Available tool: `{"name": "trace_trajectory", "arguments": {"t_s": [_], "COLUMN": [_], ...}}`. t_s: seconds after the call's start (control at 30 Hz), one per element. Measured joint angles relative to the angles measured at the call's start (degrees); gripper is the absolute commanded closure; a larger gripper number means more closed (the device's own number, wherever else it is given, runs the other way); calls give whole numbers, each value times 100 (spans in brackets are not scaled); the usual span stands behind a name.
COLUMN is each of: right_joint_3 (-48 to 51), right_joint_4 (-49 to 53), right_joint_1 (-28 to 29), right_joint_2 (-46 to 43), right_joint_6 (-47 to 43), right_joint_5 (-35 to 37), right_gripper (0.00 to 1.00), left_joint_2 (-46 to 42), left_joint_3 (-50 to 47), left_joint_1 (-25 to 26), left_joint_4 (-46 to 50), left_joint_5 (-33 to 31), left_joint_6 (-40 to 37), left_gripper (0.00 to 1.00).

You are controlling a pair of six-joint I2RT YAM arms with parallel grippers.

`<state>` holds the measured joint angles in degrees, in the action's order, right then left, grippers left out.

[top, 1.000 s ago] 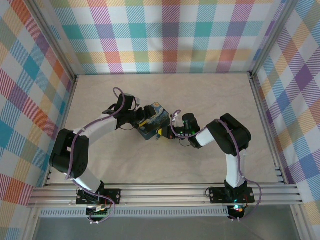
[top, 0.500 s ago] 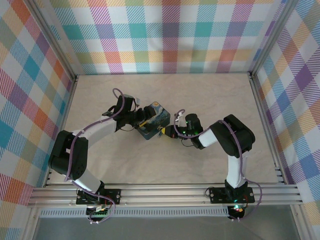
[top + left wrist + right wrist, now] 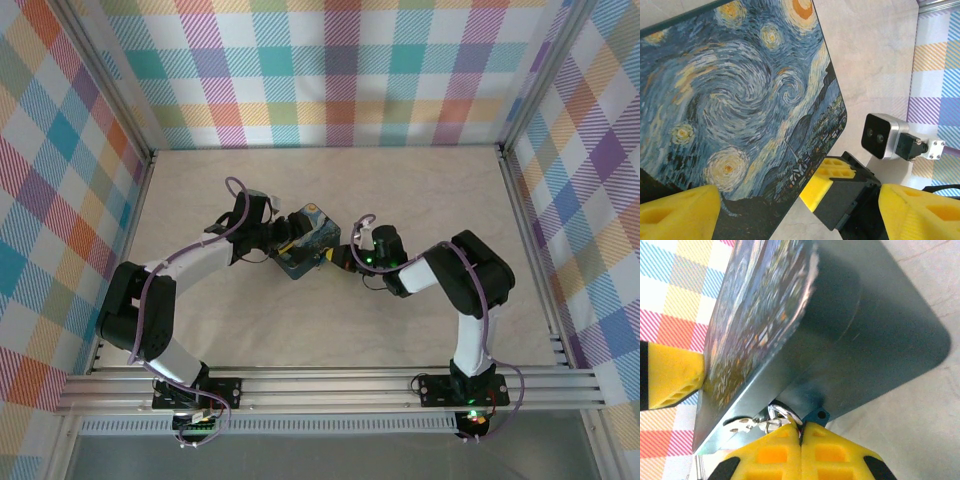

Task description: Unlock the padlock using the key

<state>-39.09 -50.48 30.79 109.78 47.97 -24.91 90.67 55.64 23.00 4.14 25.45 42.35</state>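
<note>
You are working at the painted tin [image 3: 740, 100], which is standing near the middle of the table [image 3: 430, 190], well off every edge. The padlock [image 3: 783, 413] is hanging on the tin's side wall just under the lid. Its silvery loop is touching the tips of your right gripper [image 3: 800, 432], dead ahead of them, so the right arm is the nearer. Those fingers are pressing together; whether the key is pinched between them, you cannot tell. Your left gripper [image 3: 282, 238] is standing spread, one finger resting on the lid. The lid is showing a swirling night-sky painting and no readable lettering.
</note>
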Motion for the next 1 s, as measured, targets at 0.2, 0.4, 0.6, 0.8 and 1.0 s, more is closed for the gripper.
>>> {"name": "trace_trajectory", "arguments": {"t_s": [0.2,0.4,0.6,0.8,1.0], "right_joint_3": [39,437,579,595,702], "right_joint_4": [514,1067,2697,4631,6194], "right_joint_1": [-101,-162,-162,-155,-144], "right_joint_2": [-494,-1537,-2940,-4157,-4732], "right_joint_6": [-81,-387,-977,-1370,-1434], "right_joint_5": [260,341,533,785,872], "right_gripper": [95,95,94,94,94], "left_joint_2": [-81,-363,-1023,-1722,-2306], "left_joint_3": [11,13,7,-188,-590], "left_joint_1": [4,0,-31,-42,-44], "left_joint_4": [44,422,673,667,699], "left_joint_5": [-2,-260,-848,-1486,-2310], "left_joint_6": [2,-83,-306,-509,-584], "left_gripper": [5,0,0,0,0]}}
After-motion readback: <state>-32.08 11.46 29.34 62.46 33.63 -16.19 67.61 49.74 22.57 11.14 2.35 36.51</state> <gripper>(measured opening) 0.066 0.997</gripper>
